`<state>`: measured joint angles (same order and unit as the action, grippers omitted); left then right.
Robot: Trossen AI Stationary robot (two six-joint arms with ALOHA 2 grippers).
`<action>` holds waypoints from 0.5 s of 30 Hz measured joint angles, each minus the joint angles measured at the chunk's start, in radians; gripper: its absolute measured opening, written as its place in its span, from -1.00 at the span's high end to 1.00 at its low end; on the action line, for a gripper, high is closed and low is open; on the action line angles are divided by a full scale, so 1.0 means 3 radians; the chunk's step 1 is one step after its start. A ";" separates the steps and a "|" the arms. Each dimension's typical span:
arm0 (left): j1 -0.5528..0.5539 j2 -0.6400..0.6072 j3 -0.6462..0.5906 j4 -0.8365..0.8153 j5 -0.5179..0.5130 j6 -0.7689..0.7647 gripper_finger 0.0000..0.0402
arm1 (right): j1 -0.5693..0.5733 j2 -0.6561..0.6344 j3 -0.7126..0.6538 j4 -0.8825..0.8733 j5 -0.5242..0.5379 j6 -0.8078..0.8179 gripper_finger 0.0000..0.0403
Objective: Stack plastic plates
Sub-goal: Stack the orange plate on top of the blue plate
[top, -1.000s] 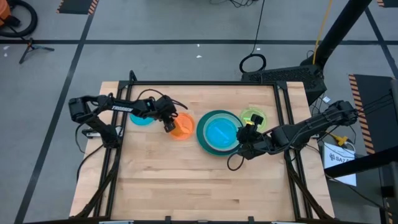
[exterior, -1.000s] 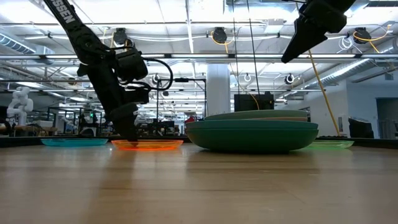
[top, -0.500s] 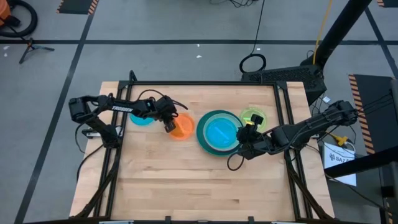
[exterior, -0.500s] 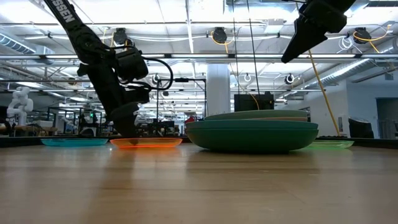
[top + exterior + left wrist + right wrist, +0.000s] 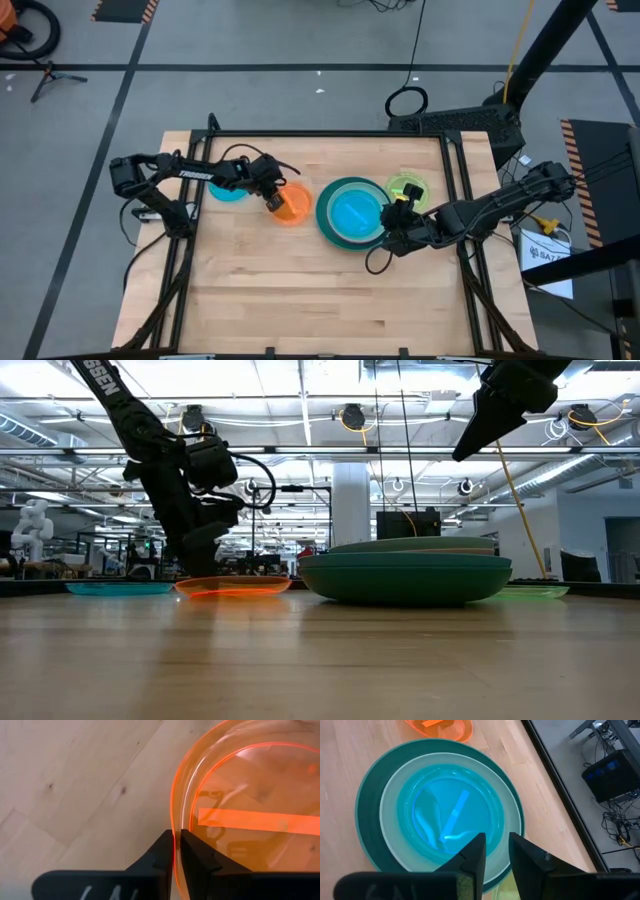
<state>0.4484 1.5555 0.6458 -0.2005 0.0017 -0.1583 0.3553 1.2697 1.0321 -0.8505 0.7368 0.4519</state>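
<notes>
From my seat I see the left gripper (image 5: 270, 199) down at the near-left rim of the small orange plate (image 5: 292, 203), and in its wrist view the 2 fingers (image 5: 161, 857) are pinched tight on that translucent rim — nothing but the plate's edge between them. In the low view the orange plate (image 5: 233, 586) sits low over the wooden table (image 5: 300, 290), and I cannot tell whether it is just clear of the wood or touching it. Beside it on the left lies 1 small translucent blue plate (image 5: 228, 191), flat on the table and partly under the left arm. To the right of the orange plate stands the stack (image 5: 352, 213): a large teal plate at the bottom, a pale mint plate (image 5: 390, 805) inside it, and a second translucent blue plate (image 5: 451, 815) on top; from table height I also see a dark green band (image 5: 405, 578) low in the pile, with thinner rims above it. The lime plate (image 5: 407, 187) lies just beside the stack at its far-right side. The right gripper (image 5: 392, 228) hangs above the stack's right edge, well clear of it — its fingers (image 5: 470, 857) stand a narrow gap apart with nothing held.
</notes>
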 joint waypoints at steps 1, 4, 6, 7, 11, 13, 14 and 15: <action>0.0000 0.0000 0.0006 -0.0018 0.0000 -0.0019 0.82 | 0.0000 0.0000 0.0000 0.0000 0.0000 0.0000 0.62; 0.0000 -0.0003 0.0079 -0.0185 0.0001 -0.0049 0.82 | 0.0000 0.0000 0.0000 0.0000 0.0000 0.0000 0.62; 0.0000 -0.0015 0.0168 -0.0390 0.0001 -0.0066 0.83 | 0.0000 0.0000 0.0000 0.0000 0.0000 0.0000 0.62; 0.0000 -0.0015 0.0222 -0.0477 0.0001 -0.0067 0.83 | 0.0000 0.0000 0.0000 0.0000 0.0000 0.0000 0.62; 0.0000 -0.0015 0.0488 -0.0898 -0.0012 -0.0023 0.83 | 0.0000 0.0000 0.0000 -0.0001 0.0000 0.0000 0.62; -0.0006 -0.0015 0.0607 -0.1075 -0.0062 -0.0012 0.83 | 0.0001 0.0000 0.0000 -0.0001 0.0000 0.0000 0.62; -0.0014 -0.0015 0.0658 -0.1151 -0.0088 -0.0009 0.83 | 0.0001 0.0000 0.0000 0.0000 0.0000 0.0000 0.62; -0.0019 -0.0015 0.0704 -0.1203 -0.0105 -0.0003 0.83 | 0.0000 0.0000 0.0000 0.0000 0.0000 -0.0001 0.62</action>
<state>0.4426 1.5509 0.8571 -0.5614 -0.0297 -0.1592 0.3554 1.2697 1.0321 -0.8505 0.7368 0.4517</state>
